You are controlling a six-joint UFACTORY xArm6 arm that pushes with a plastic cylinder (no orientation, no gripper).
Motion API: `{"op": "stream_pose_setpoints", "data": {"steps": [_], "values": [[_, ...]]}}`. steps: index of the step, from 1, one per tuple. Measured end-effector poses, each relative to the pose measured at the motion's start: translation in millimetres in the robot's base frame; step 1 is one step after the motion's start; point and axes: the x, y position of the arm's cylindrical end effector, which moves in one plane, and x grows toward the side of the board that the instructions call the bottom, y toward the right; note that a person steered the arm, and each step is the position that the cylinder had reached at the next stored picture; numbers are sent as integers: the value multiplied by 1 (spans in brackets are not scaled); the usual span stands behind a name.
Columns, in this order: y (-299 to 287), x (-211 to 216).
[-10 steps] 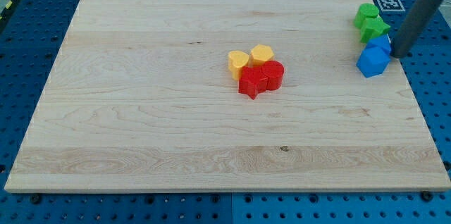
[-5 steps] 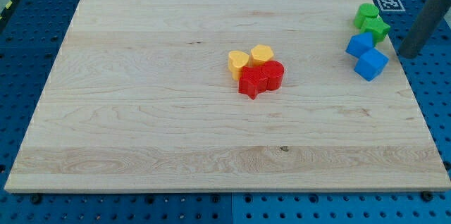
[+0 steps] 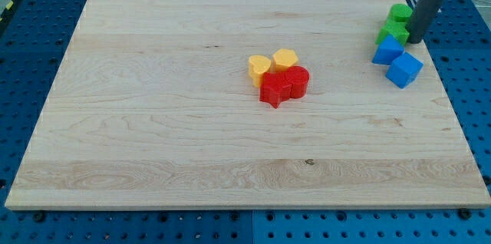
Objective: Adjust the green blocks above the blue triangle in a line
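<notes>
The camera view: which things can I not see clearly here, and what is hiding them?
- My tip: its very end is hard to separate from the lower green block; contact cannot be told.
- The upper green block: the rod covers its right side, so its shape is unclear.
- The rod's top is cut off by the view's top edge.
- The red blocks are packed together; their shapes are uncertain.

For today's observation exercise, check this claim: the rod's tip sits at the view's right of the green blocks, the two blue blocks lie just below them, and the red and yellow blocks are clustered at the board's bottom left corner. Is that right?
One detail is wrong. In the camera view the red blocks and yellow blocks are clustered near the board's middle, not its bottom left corner. The rest holds: my tip is right of the green blocks, with the blue blocks just below.
</notes>
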Motion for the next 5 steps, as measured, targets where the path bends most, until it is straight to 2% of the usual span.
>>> {"op": "stream_pose_setpoints", "data": {"steps": [3,5], "values": [[59,-1],[54,-31]]}}
